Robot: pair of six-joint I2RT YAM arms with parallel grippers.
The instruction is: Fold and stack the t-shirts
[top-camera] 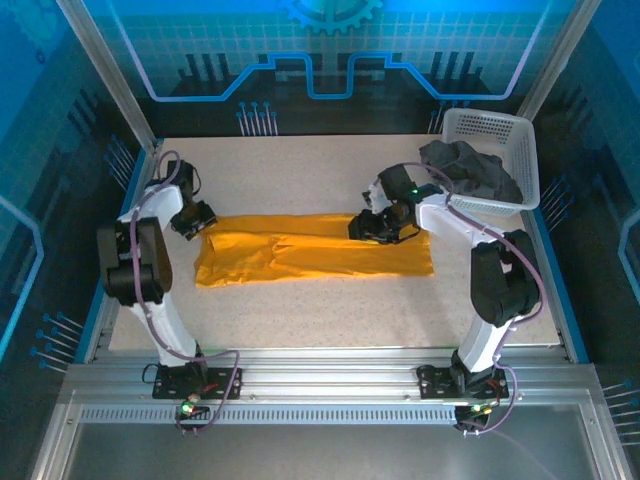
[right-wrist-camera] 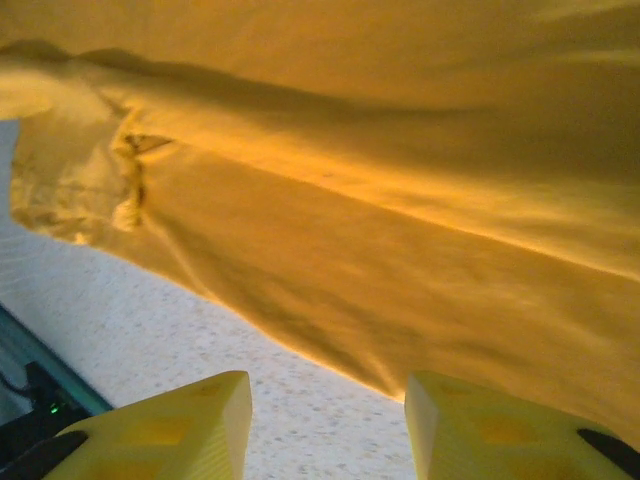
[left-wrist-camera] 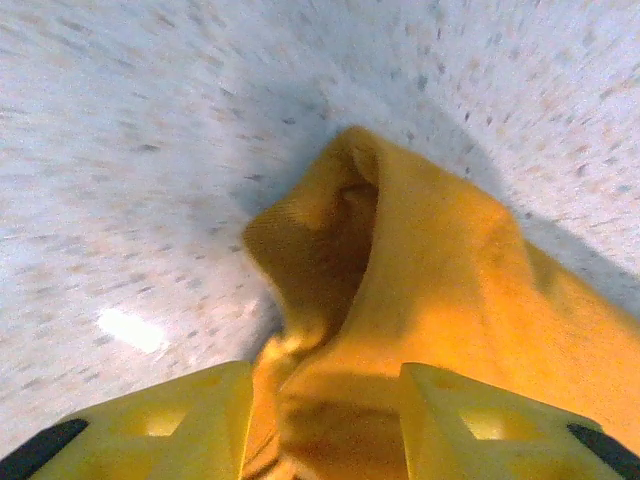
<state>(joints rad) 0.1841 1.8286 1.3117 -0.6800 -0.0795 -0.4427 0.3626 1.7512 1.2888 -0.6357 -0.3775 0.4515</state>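
The orange-yellow t-shirt (top-camera: pixel 310 258) lies as a long folded band across the middle of the table. My left gripper (top-camera: pixel 200 222) is down at its upper left corner. In the left wrist view the left gripper (left-wrist-camera: pixel 325 385) stands open, with a raised hump of the orange fabric (left-wrist-camera: pixel 450 270) bunched between the fingers. My right gripper (top-camera: pixel 370 227) hovers over the band's upper edge, right of centre. In the right wrist view the right gripper (right-wrist-camera: pixel 328 395) is open over bare table, the shirt's edge (right-wrist-camera: pixel 380 220) just ahead. The charcoal grey t-shirt (top-camera: pixel 470 170) sits crumpled in the basket.
The white lattice basket (top-camera: pixel 495 122) stands at the back right corner of the speckled table (top-camera: pixel 300 170). Metal frame rails border the table on the left, right and near sides. Both arm bases are bolted at the near edge.
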